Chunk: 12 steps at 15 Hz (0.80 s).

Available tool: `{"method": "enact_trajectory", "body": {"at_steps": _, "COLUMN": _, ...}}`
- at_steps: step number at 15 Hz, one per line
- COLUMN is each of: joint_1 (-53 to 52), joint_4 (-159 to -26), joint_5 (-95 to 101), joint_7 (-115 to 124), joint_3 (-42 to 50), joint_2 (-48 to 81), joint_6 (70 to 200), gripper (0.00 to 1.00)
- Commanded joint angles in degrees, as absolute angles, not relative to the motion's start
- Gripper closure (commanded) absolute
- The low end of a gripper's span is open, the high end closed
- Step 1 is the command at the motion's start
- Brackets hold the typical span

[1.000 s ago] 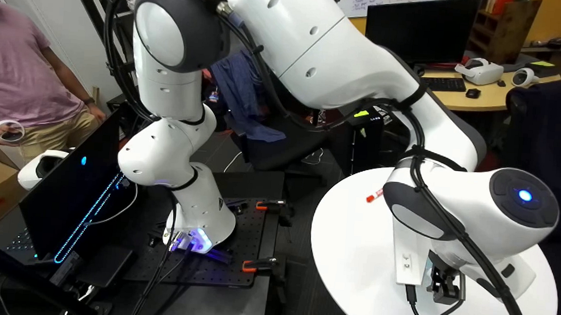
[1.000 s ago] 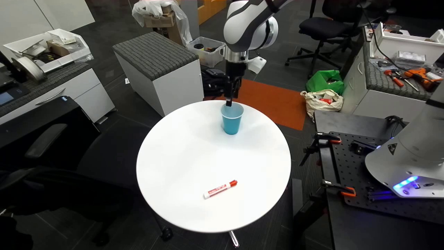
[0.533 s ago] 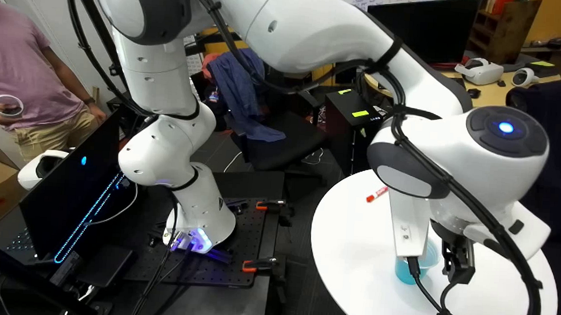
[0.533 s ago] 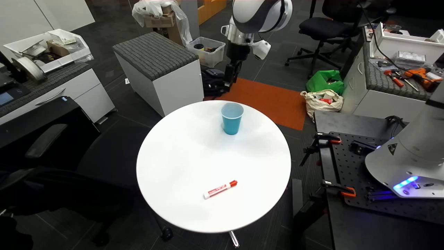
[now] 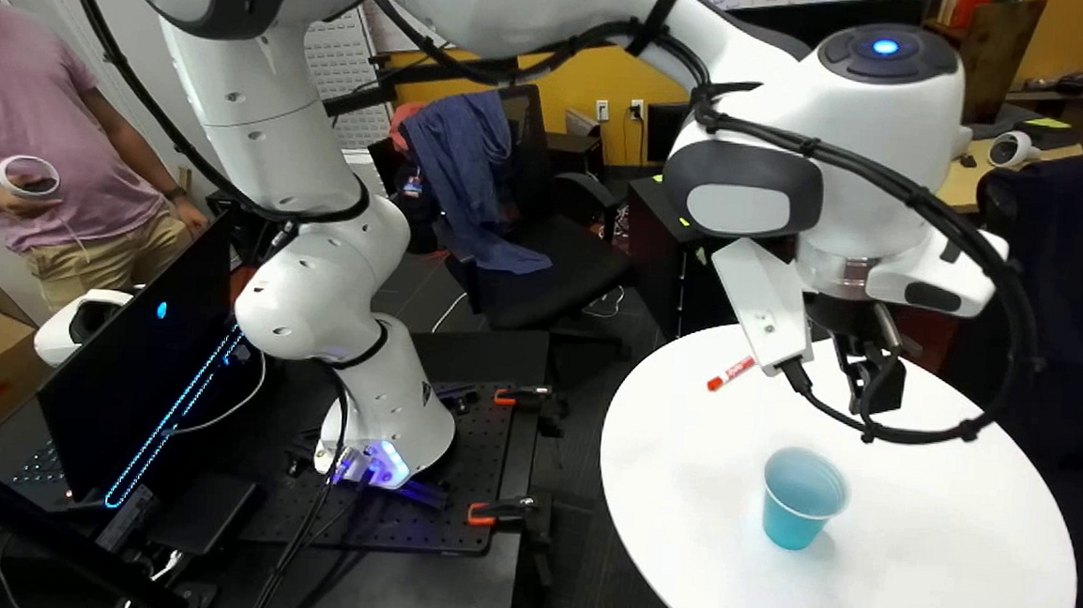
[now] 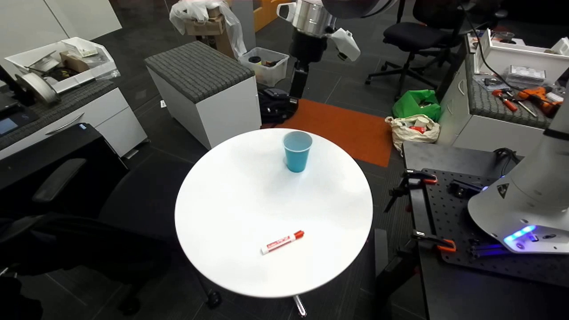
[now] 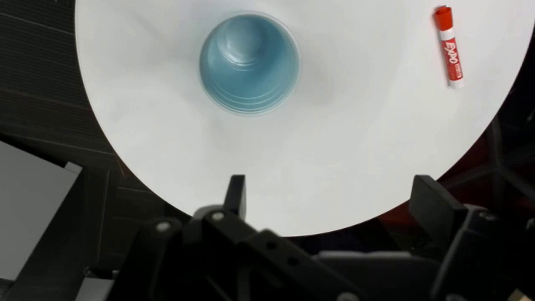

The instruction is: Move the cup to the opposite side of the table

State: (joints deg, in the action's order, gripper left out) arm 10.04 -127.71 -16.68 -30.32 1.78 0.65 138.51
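Note:
The light-blue cup stands upright on the white round table; it shows in both exterior views (image 5: 800,508) (image 6: 297,153) and near the top of the wrist view (image 7: 249,65), where I look into its open mouth. The table's bare white top (image 5: 683,444) also shows in an exterior view (image 6: 249,200) and the wrist view (image 7: 342,146). My gripper (image 7: 329,177) is open, with wide-apart fingers and nothing between them. In both exterior views the gripper (image 5: 875,390) (image 6: 297,95) is raised above the cup's height and apart from it.
A red and white marker (image 5: 730,374) lies on the table, away from the cup; it also shows in an exterior view (image 6: 282,242) and the wrist view (image 7: 450,48). A dark chair (image 6: 133,195) stands beside the table. The robot's black bench with clamps (image 6: 444,249) stands nearby.
My gripper has risen from the cup's rim and moved away from it. The arm's upper links have shifted back. The cup and marker have stayed in place.

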Motion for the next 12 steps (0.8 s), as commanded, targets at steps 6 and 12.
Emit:
{"method": "enact_trajectory", "body": {"at_steps": 6, "joint_1": 8.04, "joint_4": -127.86, "joint_5": -16.62, "joint_7": -30.07, "joint_3": 3.89, "joint_2": 0.77, "joint_6": 138.41, "gripper": 0.0}}
{"method": "enact_trajectory", "body": {"at_steps": 12, "joint_1": 8.02, "joint_4": -127.86, "joint_5": -16.62, "joint_7": -30.07, "joint_3": 3.89, "joint_2": 0.8, "joint_6": 138.41, "gripper": 0.0}}
